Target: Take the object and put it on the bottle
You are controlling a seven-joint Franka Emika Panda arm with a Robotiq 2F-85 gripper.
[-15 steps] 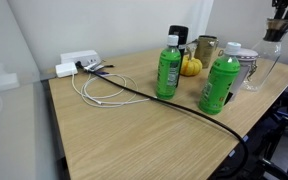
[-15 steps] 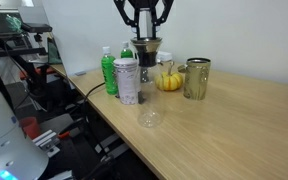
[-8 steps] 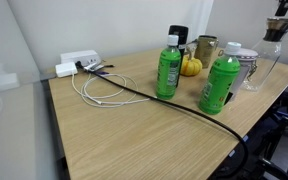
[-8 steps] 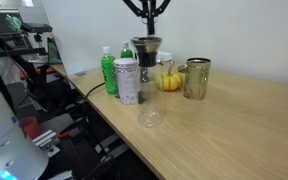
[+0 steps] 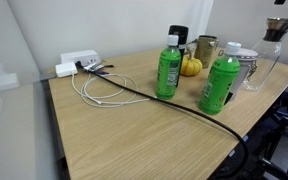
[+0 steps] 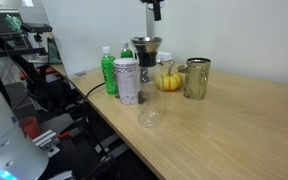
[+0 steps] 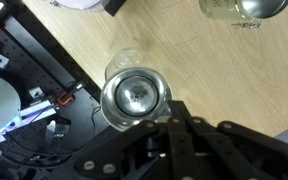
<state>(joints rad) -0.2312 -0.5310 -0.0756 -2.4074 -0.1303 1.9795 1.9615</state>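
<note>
Funnel (image 6: 144, 45) sits upright on the clear bottle's (image 6: 145, 72) mouth. Gripper (image 6: 155, 14) hangs directly above the bottle, clear of the funnel, fingers together, empty.

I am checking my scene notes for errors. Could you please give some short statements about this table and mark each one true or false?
Two green bottles stand on the table. True.
The end effector grips the funnel. False: it hangs above the funnel, apart from it.
A small pumpkin stands beside the metal cup. True.
The black cable lies on the floor. False: it runs across the table.
</note>
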